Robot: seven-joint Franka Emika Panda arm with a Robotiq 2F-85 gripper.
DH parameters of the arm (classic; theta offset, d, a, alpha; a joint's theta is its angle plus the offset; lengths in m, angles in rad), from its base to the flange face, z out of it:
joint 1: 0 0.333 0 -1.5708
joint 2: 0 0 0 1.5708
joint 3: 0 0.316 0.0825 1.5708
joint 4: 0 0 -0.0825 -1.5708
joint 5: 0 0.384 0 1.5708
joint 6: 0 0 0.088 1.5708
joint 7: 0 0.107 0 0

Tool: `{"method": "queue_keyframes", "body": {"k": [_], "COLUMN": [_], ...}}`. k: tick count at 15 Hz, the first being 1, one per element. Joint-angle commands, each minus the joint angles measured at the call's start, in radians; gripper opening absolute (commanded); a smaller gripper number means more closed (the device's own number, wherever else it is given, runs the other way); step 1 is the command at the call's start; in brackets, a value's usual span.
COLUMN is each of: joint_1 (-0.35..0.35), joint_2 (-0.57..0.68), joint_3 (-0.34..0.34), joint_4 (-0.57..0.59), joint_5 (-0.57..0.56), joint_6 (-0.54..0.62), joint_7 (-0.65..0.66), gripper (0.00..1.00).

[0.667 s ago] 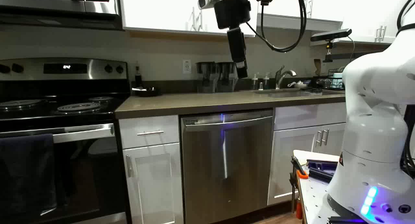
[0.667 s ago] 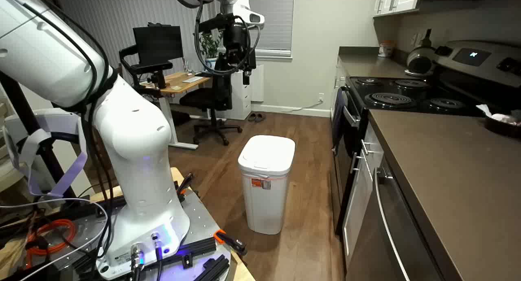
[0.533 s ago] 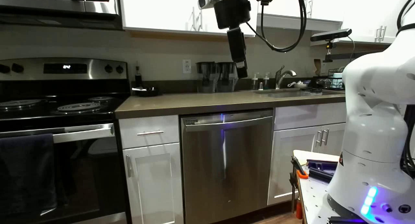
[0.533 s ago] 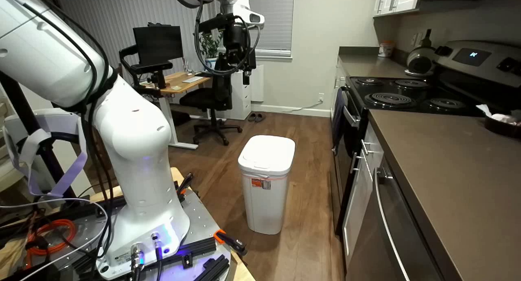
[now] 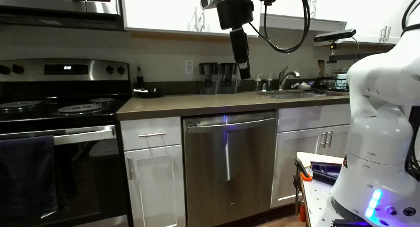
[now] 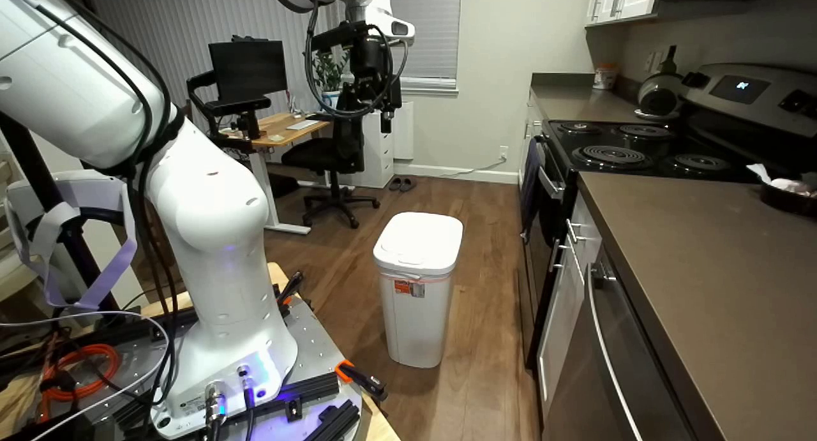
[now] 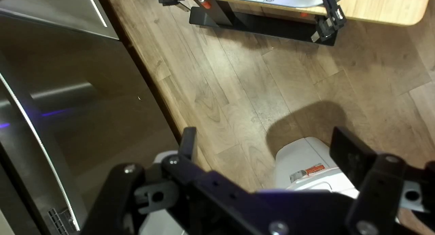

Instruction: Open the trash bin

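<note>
The trash bin is a tall white bin with an orange and grey label, standing upright on the wood floor in an exterior view. Its white lid lies flat and shut on top. In the wrist view the bin shows beyond the jaws at lower right, with part of its lid partly hidden by the gripper. My gripper is open, with nothing between its fingers. It hangs high above the floor, apart from the bin, in both exterior views.
A dishwasher, white cabinets and a stove line the counter. The robot's work table has clamps at its edge. A desk and black chair stand behind the bin.
</note>
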Motion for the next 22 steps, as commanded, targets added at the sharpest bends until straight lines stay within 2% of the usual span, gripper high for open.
{"method": "queue_keyframes", "body": {"k": [1, 6, 11, 15, 18, 19, 20, 22], "joint_1": [0.024, 0.024, 0.027, 0.067, 0.090, 0.117, 0.106, 0.123], "joint_2": [0.004, 0.004, 0.149, 0.267, 0.337, 0.262, 0.309, 0.307], "joint_3": [-0.019, -0.019, 0.014, 0.052, 0.059, 0.061, 0.042, 0.047], "joint_4": [0.002, 0.002, 0.048, 0.049, 0.027, -0.041, 0.010, -0.009], "joint_5": [-0.009, -0.009, -0.035, -0.144, -0.256, -0.253, -0.223, -0.237], "joint_6": [-0.002, -0.002, 0.056, 0.206, 0.365, 0.386, 0.341, 0.363], "joint_7": [0.010, 0.010, 0.033, 0.005, -0.008, -0.020, 0.002, 0.001], "gripper": [1.00, 1.00, 1.00, 1.00, 1.00, 1.00, 1.00, 1.00]}}
